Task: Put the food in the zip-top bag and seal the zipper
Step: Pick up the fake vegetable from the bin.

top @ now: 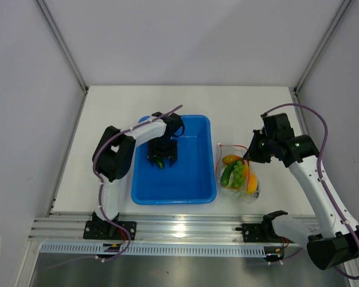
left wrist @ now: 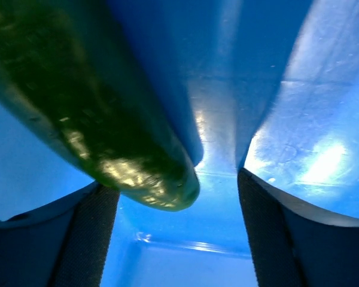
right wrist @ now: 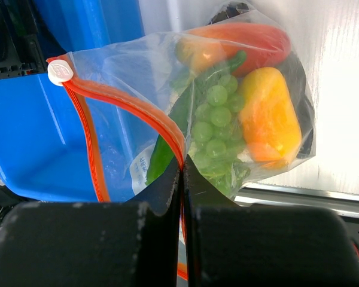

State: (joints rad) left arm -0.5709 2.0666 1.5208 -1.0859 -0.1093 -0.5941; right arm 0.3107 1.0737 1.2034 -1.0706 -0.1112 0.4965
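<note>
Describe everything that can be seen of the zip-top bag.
The zip-top bag is a small pouch of thin, clear, crinkled plastic. It rests on the white table, just right of the blue tray. An orange-red zipper runs along its mouth, with a white slider at one end. The two strips are parted, so the mouth is open. Inside are a red-orange fruit, a yellow-orange fruit and a green bunch. The right gripper is shut on the zipper edge.
</note>
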